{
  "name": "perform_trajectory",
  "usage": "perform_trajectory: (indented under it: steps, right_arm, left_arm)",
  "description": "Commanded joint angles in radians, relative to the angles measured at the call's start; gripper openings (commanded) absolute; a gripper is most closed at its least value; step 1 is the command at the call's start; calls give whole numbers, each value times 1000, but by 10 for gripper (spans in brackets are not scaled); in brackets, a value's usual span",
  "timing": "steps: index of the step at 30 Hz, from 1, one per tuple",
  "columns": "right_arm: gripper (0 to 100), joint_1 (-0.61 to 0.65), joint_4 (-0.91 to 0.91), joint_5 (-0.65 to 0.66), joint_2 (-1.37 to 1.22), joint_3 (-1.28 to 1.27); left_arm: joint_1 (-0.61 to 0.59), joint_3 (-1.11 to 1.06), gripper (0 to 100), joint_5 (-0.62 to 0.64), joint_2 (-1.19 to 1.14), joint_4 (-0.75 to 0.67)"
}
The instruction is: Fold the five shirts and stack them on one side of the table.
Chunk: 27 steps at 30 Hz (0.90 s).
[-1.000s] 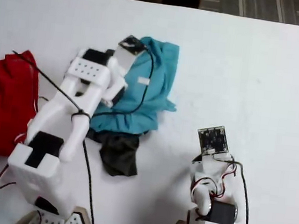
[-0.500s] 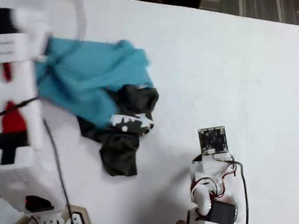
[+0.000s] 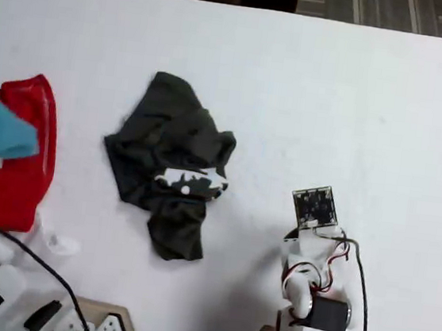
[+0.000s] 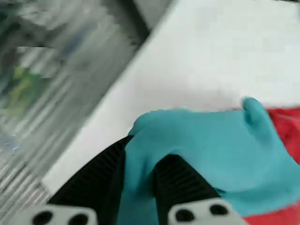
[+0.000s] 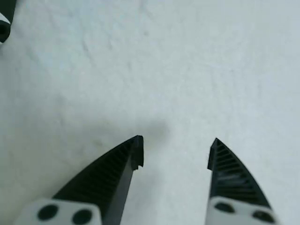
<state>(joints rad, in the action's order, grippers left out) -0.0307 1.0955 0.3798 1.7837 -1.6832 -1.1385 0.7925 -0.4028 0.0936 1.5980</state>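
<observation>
The teal shirt (image 4: 201, 154) is pinched between the jaws of the left gripper (image 4: 140, 165). It is bunched around the black fingers (image 4: 176, 176) and billows out beyond the tips. The red shirt (image 3: 15, 166) lies just past and below that claw, at the side of the table (image 3: 355, 109). The step in hand is judged to be the carrying of the teal shirt to the stacking side. To be done well, the cloth is best lowered until it rests on the red shirt before the jaws are parted, so that it is laid down and not dropped in a heap. Though gathered rather than folded, it does not first need to be spread out flat. The black shirt (image 3: 169, 167) lies crumpled well apart from both claws, roughly between them. The right gripper (image 5: 174, 150) is spread wide over bare tabletop with nothing between its tips. The left arm is largely cut off at the high view's edge. How much teal cloth hangs out of frame cannot be told, nor whether the red shirt is properly folded. Three shirts can be counted.
</observation>
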Motion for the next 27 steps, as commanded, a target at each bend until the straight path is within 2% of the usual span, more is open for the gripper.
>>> perform_trajectory:
  steps: [1,5,11,15,20,23,27]
  right_arm:
    - [223,-1,-19,11,4,-9]
    - [223,-1,-19,11,4,-9]
    - [223,-1,-18,11,4,-9]
    - [223,-1,-16,11,4,-9]
    - [223,-1,-16,11,4,-9]
    - [223,-1,-16,11,4,-9]
    - [223,-1,-16,11,4,-9]
  left_arm:
    - [-115,24,24,-11,48,-64]
    - [-132,-147,24,-74,48,-60]
    - [-35,-667,31,-262,48,-149]
    - [-3,-912,159,-319,48,-308]
    - [-9,-940,329,-319,60,-391]
    - [-5,-852,331,-310,77,-387]
    - [0,-697,325,-172,121,-385]
